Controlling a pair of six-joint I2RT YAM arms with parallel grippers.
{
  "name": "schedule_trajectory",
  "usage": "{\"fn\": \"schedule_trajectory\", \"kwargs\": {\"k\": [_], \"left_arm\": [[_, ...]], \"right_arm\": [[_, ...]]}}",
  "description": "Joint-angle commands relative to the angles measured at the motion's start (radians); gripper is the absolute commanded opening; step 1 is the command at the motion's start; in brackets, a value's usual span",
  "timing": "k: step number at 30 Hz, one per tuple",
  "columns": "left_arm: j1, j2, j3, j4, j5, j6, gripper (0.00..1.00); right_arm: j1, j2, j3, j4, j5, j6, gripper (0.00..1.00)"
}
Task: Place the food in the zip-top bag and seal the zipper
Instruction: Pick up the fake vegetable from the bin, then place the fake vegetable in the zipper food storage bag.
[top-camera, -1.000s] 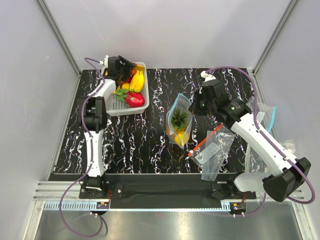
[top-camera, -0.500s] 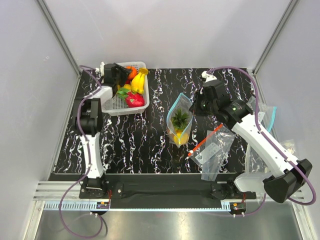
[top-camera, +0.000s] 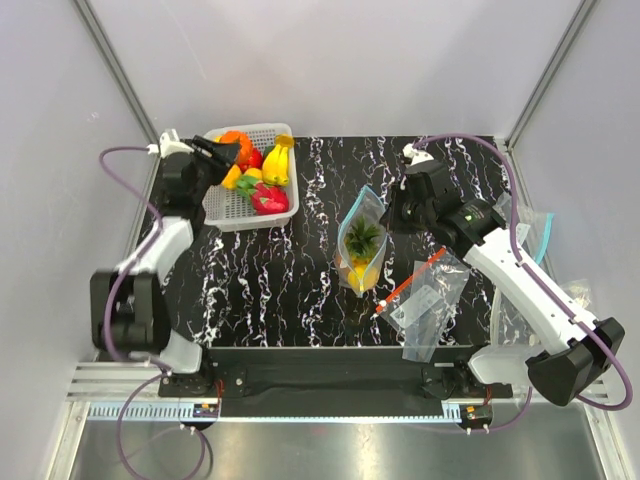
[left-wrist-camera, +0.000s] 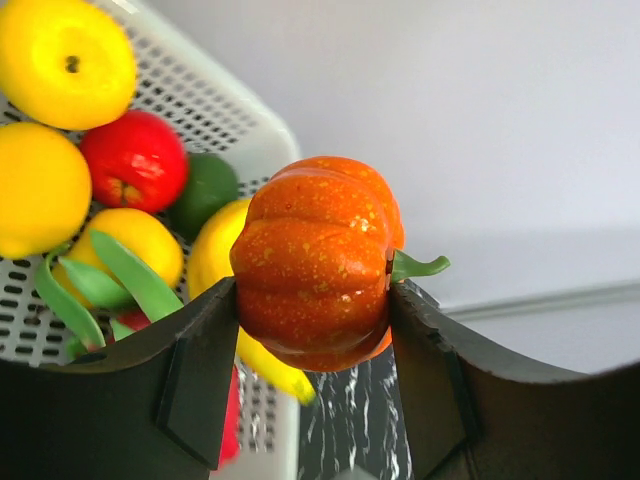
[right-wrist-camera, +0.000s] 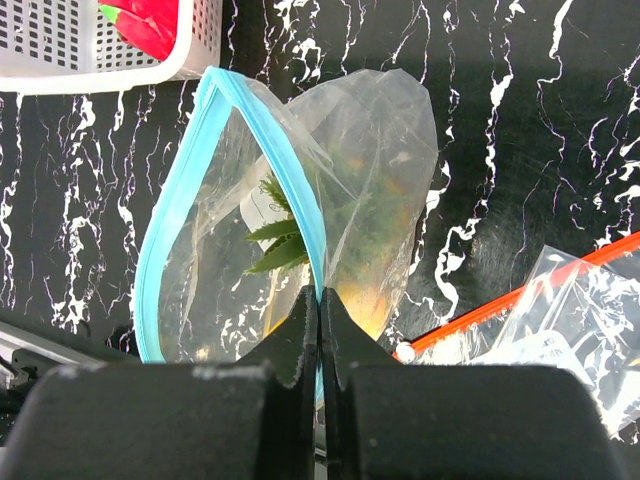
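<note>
My left gripper (top-camera: 226, 152) is shut on a round, ribbed orange fruit (top-camera: 233, 143) and holds it above the far left corner of the white basket (top-camera: 262, 127). In the left wrist view the fruit (left-wrist-camera: 315, 260) sits clamped between both fingers of the gripper (left-wrist-camera: 312, 320). The zip-top bag (top-camera: 360, 240) stands at the table's middle with its mouth open. Inside it are the pineapple (top-camera: 360, 237) and a yellow fruit (top-camera: 360, 275). My right gripper (top-camera: 386, 213) is shut on the bag's teal zipper strip (right-wrist-camera: 290, 180). The right wrist view shows the gripper (right-wrist-camera: 320, 300) pinching the strip, with the pineapple crown (right-wrist-camera: 275, 245) behind the plastic.
The basket (left-wrist-camera: 220, 100) holds bananas (top-camera: 277, 160), a red fruit (top-camera: 268, 198), and yellow, red and green fruits. A clear bag with a red-orange strip (top-camera: 430, 300) lies right of the zip-top bag. Another clear bag (top-camera: 535, 235) lies at the table's right edge.
My left arm swung out to the left and raised the orange fruit out of the basket. My right gripper stayed shut on the bag's strip, almost still.
</note>
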Motion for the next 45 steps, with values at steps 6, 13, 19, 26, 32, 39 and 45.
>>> {"fn": "schedule_trajectory", "kwargs": {"k": [6,13,19,26,32,39,45], "left_arm": [[-0.325,-0.45,-0.146,-0.15,-0.081,0.262,0.33],[-0.685,-0.607,-0.119,-0.326,-0.28,0.403,0.33],[-0.91,-0.56,-0.071,-0.397,-0.451,0.481,0.31],[-1.028,-0.382,0.039,-0.455,-0.462,0.52,0.29],[-1.045,-0.262,0.105,-0.515,-0.508,0.544,0.34],[-1.047,-0.286,0.138,-0.566,-0.486,0.575,0.99],[-1.047,-0.362,0.173,-0.695,-0.514,0.577,0.99]], "right_arm": [[-0.008,0.013,0.069,-0.006,0.025,-0.024,0.0],[-0.01,0.031,0.121,-0.04,0.014,0.002,0.0],[-0.008,0.039,0.141,-0.049,0.027,0.006,0.0],[-0.008,0.046,0.143,-0.051,0.04,0.009,0.0],[-0.008,0.046,0.146,-0.049,0.044,0.009,0.0],[-0.01,0.045,0.144,-0.054,0.047,0.005,0.0],[-0.008,0.039,0.135,-0.054,0.057,0.005,0.0]]}}
